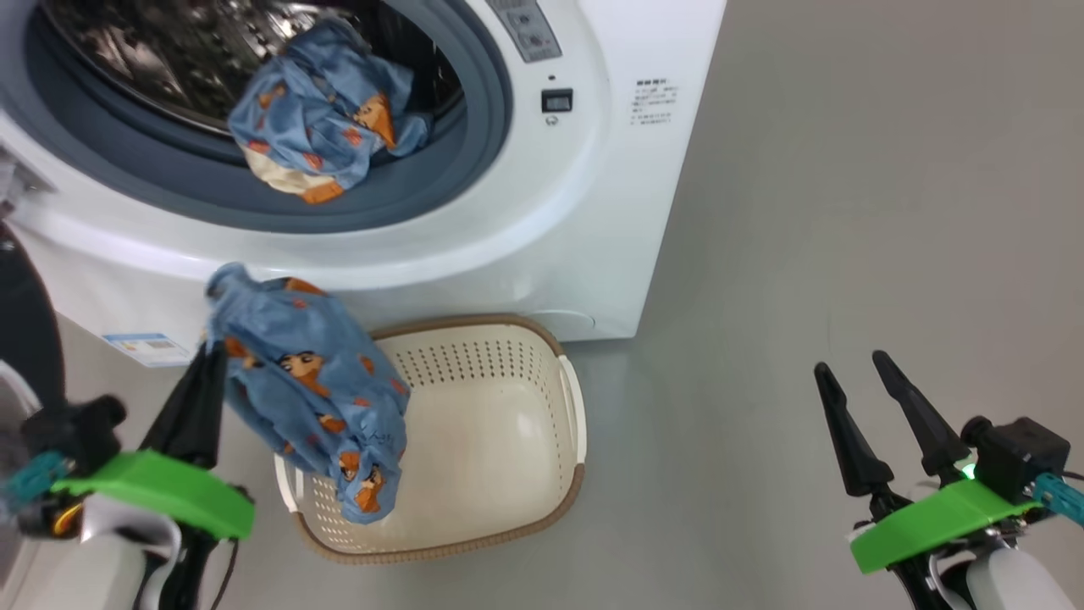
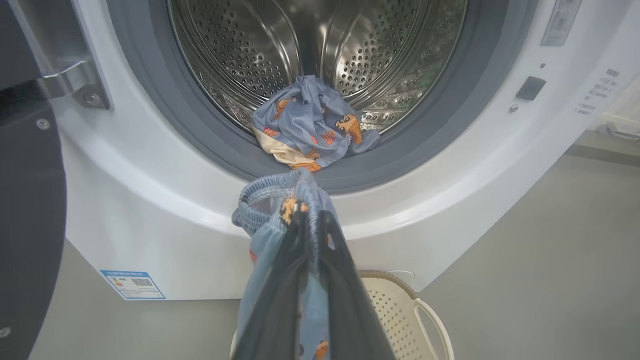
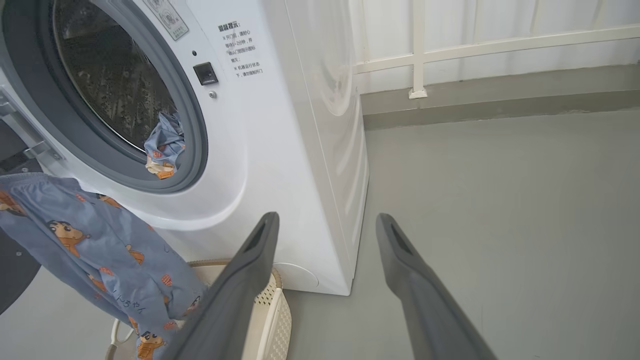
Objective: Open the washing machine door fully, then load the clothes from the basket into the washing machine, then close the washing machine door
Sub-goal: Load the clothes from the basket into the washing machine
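A blue garment (image 1: 305, 381) with orange prints hangs from the left gripper (image 1: 210, 360), whose jaws are pressed together, pinching the cloth at its gathered elastic edge. The garment is lifted in front of the machine's lower front panel, below the round opening, and it droops down over the left side of the basket (image 1: 508, 326). Whether its lower end touches the basket cannot be told.

A second garment (image 1: 322, 119), blue with orange prints and a cream-white part, lies bunched at the bottom of the opening. It rests half on the grey ring (image 1: 474, 161) and half inside the perforated steel drum (image 2: 320, 40).

The basket stands on the grey floor (image 1: 847, 212), just in front of the machine (image 1: 593, 212), with its brown rim close to the white front panel. A white handle shows on its right side.

The door (image 2: 25, 225) stands open at the machine's left, its dark rim along the left edge of the left wrist view, joined to the white front by a metal hinge (image 2: 75, 85). A small blue label (image 1: 144, 347) sits low on the front panel, to the left of the held garment.

The right gripper (image 1: 851, 364) hovers over bare floor, well apart from the basket and to the right of the machine. Its jaws are spread wide and hold nothing.
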